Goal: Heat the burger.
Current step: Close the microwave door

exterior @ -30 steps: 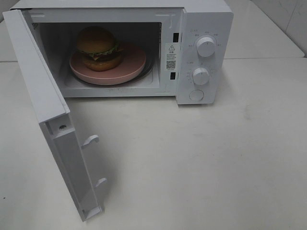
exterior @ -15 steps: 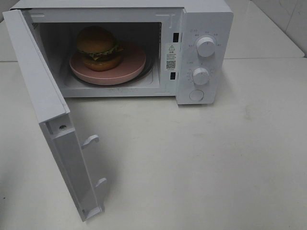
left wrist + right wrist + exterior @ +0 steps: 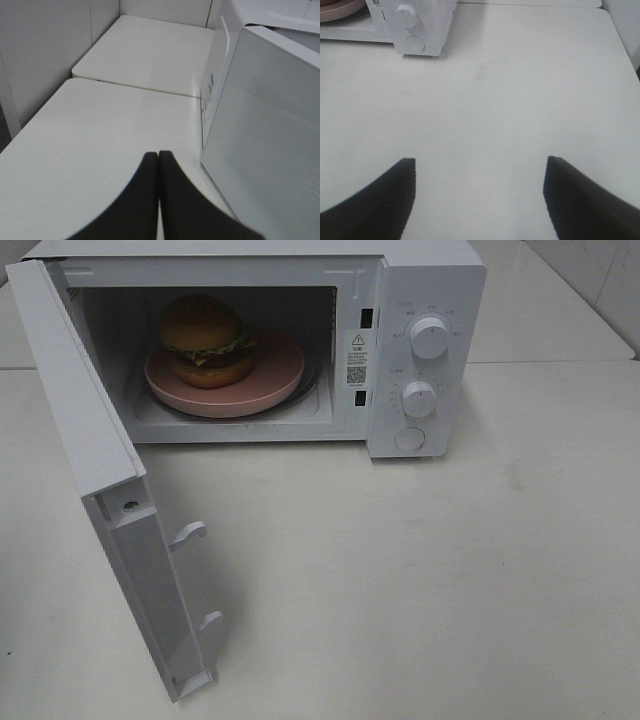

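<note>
Now, the left gripper (image 3: 159, 155) has its dark fingers pressed tight together, nothing between them, hovering over the white table (image 3: 90, 145) just beside the outer face of the microwave door (image 3: 270, 125). The right gripper (image 3: 480, 167) has its jaws spread wide and empty above the tabletop, well apart from the microwave (image 3: 435, 25) ahead of it. From the high camera neither arm shows. The door hangs wide open, and the burger (image 3: 205, 338) sits on the pink plate (image 3: 275, 375) inside the microwave cavity, toward its left side. Two knobs (image 3: 429, 337) line the panel.
</note>
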Robot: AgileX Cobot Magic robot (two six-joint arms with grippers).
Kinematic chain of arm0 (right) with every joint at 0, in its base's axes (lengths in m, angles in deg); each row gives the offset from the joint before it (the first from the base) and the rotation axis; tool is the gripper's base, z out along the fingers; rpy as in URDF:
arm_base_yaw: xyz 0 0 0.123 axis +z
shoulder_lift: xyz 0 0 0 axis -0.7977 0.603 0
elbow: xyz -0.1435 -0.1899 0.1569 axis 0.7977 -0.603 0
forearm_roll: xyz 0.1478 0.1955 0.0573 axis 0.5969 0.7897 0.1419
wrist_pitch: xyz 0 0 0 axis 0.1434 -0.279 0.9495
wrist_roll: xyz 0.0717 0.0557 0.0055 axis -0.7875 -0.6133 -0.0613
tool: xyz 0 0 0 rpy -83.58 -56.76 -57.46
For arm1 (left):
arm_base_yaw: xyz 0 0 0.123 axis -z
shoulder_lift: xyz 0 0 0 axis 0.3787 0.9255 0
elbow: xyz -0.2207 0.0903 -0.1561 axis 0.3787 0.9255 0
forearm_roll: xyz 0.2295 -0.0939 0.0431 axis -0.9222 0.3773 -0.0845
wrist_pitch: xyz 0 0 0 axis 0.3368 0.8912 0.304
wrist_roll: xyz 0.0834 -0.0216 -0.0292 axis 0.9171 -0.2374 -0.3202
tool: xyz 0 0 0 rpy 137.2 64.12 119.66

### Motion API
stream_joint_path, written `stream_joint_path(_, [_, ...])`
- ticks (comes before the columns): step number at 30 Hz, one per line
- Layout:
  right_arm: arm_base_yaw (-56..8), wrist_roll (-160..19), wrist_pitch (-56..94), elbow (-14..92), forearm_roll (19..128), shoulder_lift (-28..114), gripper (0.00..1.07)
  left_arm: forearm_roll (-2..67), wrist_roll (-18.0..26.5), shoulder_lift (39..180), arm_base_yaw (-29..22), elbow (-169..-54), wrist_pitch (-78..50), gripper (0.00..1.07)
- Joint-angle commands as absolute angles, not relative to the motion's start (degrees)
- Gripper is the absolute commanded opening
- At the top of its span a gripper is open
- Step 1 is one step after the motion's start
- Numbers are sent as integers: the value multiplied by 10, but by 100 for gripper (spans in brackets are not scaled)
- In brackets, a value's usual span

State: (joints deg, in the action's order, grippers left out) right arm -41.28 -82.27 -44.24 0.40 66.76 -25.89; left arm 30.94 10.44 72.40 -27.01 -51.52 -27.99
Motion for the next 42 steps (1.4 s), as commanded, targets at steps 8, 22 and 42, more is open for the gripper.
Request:
stream_joint_path(8, [-415,-824,-438,3,668,-273,71,266,93,817,-264,-509,-395,0])
stream_joint_path(22, [-470,-824,-438,3,667,-273,71,178,50,1002,-198,-509,-567,0])
stream_joint_path(42, [-470,-823,-438,3,667,-273,71,131,36,1217,-47,-570,-737,0])
